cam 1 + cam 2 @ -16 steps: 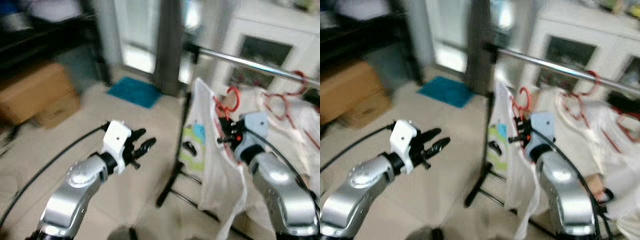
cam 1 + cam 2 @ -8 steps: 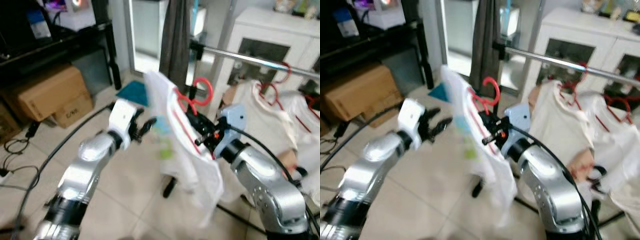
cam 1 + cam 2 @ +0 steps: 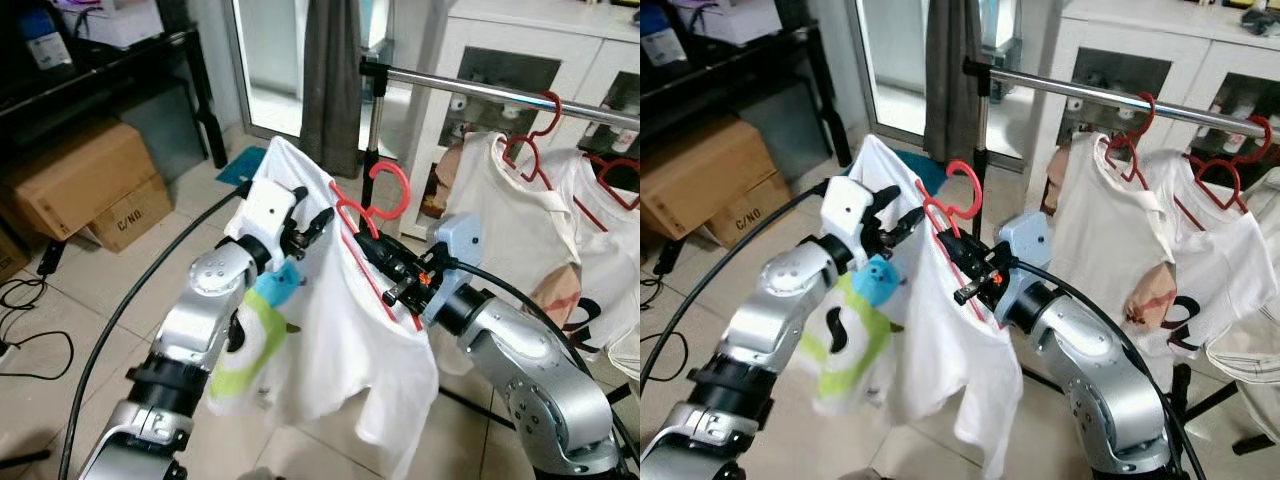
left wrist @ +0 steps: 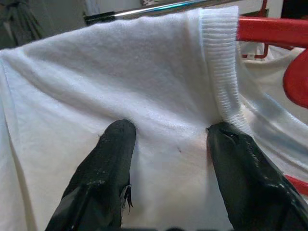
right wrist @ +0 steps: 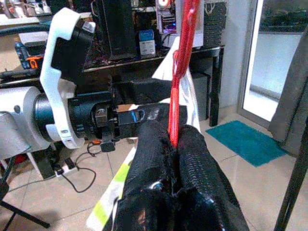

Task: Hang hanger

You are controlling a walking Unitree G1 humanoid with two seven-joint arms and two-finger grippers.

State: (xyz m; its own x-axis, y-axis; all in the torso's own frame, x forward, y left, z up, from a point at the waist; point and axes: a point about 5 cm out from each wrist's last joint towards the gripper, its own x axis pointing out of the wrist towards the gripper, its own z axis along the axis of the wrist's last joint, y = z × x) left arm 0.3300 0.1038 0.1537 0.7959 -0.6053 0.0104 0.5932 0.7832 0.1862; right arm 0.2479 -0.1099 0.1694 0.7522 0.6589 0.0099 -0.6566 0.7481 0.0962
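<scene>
A red hanger point(image 3: 386, 192) carries a white T-shirt point(image 3: 335, 330) with a blue and green print. My right gripper point(image 3: 388, 268) is shut on the hanger's red wire just below the hook, seen close in the right wrist view as the red hanger point(image 5: 182, 62) between the black fingers point(image 5: 197, 159). My left gripper point(image 3: 306, 224) is open, its fingertips resting on the shirt's shoulder; the left wrist view has both fingers point(image 4: 108, 159) spread on the white cloth beside the ribbed collar point(image 4: 219, 72). The silver rail point(image 3: 480, 88) runs above and behind the hook.
Two more white shirts on red hangers point(image 3: 528, 140) hang on the rail at the right. The rack's black post point(image 3: 372, 110) stands behind the hanger. Cardboard boxes point(image 3: 80, 185) and a black shelf point(image 3: 120, 70) are at the left, a white cabinet point(image 3: 520, 60) behind.
The camera has shifted. My right gripper has lifted the hanger and shirt up and toward me. My left gripper has moved in onto the shirt's shoulder.
</scene>
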